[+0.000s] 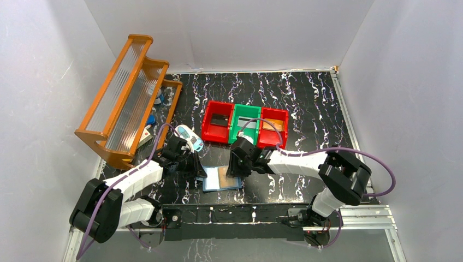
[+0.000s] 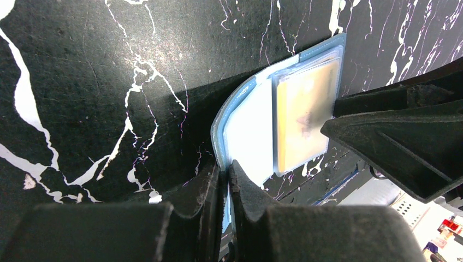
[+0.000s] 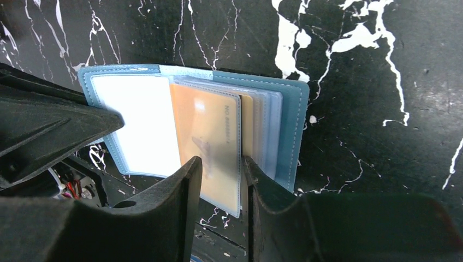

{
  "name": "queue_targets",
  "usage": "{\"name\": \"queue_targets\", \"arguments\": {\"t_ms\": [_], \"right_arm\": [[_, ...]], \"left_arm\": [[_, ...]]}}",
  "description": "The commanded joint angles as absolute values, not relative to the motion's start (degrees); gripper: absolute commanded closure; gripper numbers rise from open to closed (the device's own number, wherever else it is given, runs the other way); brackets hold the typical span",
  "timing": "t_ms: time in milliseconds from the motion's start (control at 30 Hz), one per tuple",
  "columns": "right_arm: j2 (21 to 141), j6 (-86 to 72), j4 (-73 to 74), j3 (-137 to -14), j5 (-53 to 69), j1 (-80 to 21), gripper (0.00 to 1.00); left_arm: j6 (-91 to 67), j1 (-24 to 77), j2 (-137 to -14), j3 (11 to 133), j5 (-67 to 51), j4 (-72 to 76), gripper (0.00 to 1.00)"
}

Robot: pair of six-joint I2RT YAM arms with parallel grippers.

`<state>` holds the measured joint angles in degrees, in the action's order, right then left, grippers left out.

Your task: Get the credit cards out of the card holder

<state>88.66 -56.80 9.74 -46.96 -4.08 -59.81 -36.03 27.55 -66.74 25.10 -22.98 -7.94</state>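
Card holder [image 3: 289, 131] cover pinched in left jaws; right jaws part-open astride tan-orange card [image 3: 205, 131] and its sleeve [image 3: 233, 204]. Risk: clamping sleeve with card drags holder free.

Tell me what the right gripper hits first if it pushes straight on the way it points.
Probably the orange card in its clear sleeve: the right gripper has its open fingers either side of the sleeve's near edge. Past it lies the card holder; depth is unclear.
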Motion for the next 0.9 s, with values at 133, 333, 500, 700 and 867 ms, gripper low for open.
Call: {"name": "queue_targets", "arguments": {"t_ms": [133,333,500,700,867], "right_arm": [[87.7,-55.9,7.9,-48.0,-3.1,-60.5,0.62],[86.2,-55.6,10.0,-49.6,-4.5,-61.3,0.63],[85.3,-55.4,8.6,-50.1,-3.0,-61.8,0.63],[85.8,-55.7,6.0,-50.3,-0.6,-62.0,0.63],[86.9,-56.0,3.0,-50.3,2.0,-62.1,0.62]], "left_arm": [[-35.7,27.9,-66.5,24.9,-24.1,-9.1,0.95],[-35.7,28.0,-66.4,24.8,-23.9,-9.1,0.95],[-35.8,28.1,-66.5,24.9,-24.0,-9.0,0.95],[-35.7,28.4,-66.2,25.1,-24.6,-9.0,0.95],[-35.6,28.8,-66.1,25.0,-25.4,-8.5,0.95]]}}
